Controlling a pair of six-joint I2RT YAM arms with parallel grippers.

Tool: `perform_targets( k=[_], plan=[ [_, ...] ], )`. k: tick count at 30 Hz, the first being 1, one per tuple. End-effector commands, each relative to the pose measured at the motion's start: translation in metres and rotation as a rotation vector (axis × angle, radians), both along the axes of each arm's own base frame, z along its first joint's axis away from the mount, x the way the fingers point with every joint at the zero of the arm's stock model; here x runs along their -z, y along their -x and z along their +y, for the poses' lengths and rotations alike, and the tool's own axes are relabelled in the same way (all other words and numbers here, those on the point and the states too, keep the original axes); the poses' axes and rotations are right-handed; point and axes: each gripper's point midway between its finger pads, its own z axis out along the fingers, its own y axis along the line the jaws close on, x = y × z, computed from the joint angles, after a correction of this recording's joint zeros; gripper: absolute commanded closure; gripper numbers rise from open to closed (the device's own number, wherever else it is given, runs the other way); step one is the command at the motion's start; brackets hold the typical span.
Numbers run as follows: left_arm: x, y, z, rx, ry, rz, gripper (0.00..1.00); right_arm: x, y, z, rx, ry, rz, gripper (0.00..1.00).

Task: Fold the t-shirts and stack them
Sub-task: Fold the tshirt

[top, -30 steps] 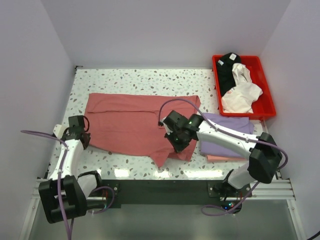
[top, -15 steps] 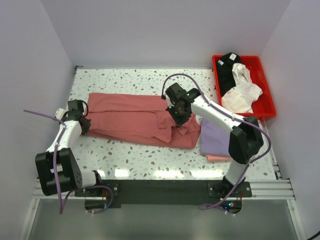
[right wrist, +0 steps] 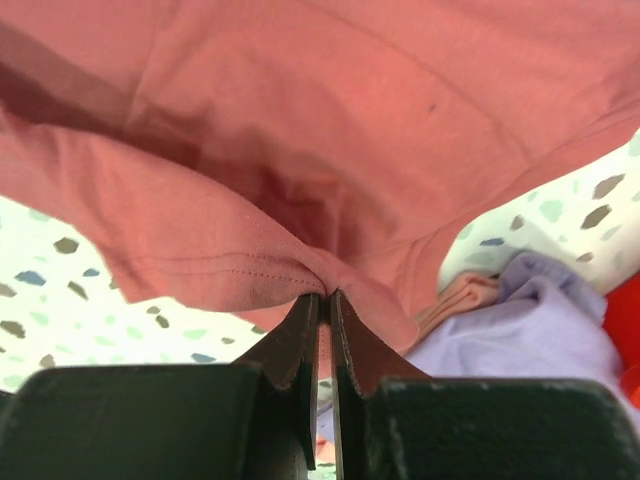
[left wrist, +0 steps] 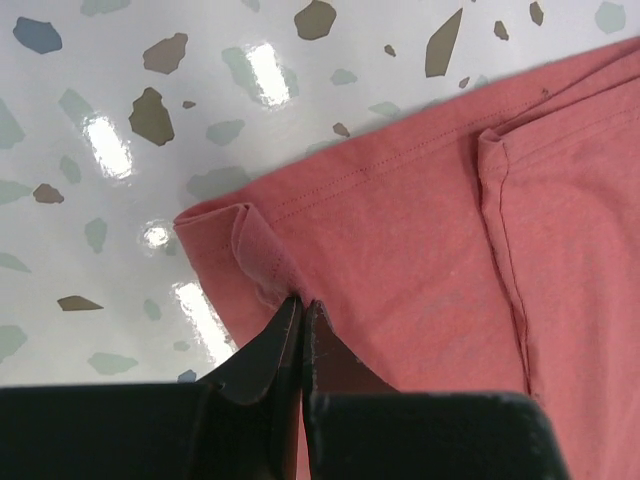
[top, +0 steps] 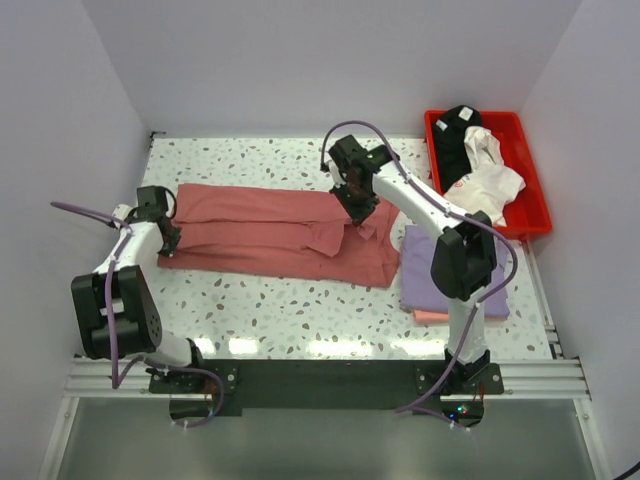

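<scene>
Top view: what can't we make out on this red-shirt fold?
- Top view: right gripper pinch on the dusty red shirt is hidden under its own wrist.
- Top view: pale pink shirt lies under the lavender shirt; only an edge shows.
- Top view: black shirt and white shirt are bunched in the tray; garment count unclear.
- Right wrist view: red cloth blocks most of the table.

Robot lab cell — blank white walls (top: 330, 70), speckled tabletop (top: 260, 160), aluminium mounting rail (top: 560, 376) along near edge.
</scene>
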Motion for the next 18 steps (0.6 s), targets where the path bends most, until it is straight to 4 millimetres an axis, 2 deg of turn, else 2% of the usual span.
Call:
perform_targets(
  k=[1,7,10,12,14,15,16,18],
  plan=[
    [-0.015,-0.021,0.016,-0.034,-0.062,-0.048,1.0,-0.015,-0.018,-0.011,-0.021,0.04,-0.032,0.93],
    [-0.008,-0.032,0.02,-0.035,-0.065,-0.007,1.0,-0.005,-0.041,-0.013,-0.04,0.058,-0.017,0.89],
    [-0.001,-0.037,0.022,-0.033,-0.069,0.007,1.0,0.008,-0.058,-0.008,-0.126,0.08,-0.034,0.89],
    [0.0,-0.042,0.024,-0.031,-0.069,0.008,0.99,0.006,-0.07,-0.006,-0.162,0.092,-0.068,0.89],
    [0.006,-0.045,0.024,-0.028,-0.064,0.027,0.93,0.011,-0.087,-0.001,-0.236,0.107,-0.113,0.89],
    [0.007,-0.045,0.024,-0.026,-0.063,0.03,0.81,0.009,-0.098,0.004,-0.253,0.105,-0.154,0.89],
    [0.008,-0.045,0.025,-0.03,-0.066,0.036,0.69,0.016,-0.104,0.004,-0.282,0.123,-0.158,0.88],
    [0.007,-0.043,0.026,-0.034,-0.071,0.036,0.42,0.015,-0.114,0.008,-0.317,0.127,-0.189,0.86]
  ],
)
